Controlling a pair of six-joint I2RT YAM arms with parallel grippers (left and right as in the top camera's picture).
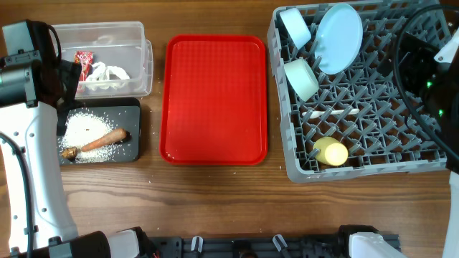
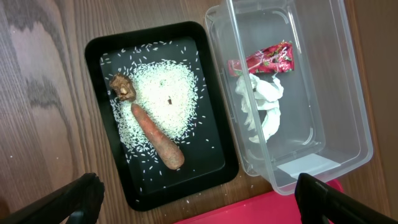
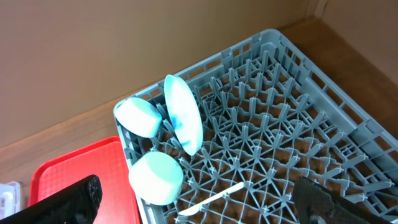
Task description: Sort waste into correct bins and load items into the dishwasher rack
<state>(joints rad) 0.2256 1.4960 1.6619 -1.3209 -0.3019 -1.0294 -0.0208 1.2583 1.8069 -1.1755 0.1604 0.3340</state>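
The plate [image 3: 183, 118] leans on edge between dishwasher rack [image 3: 292, 81] pegs, likely to drain; left gripper [image 2: 205, 202] and right gripper [image 3: 199, 202] (2 empty hands) gape wide apart.

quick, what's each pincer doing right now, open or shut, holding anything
left pincer: open, holding nothing
right pincer: open, holding nothing
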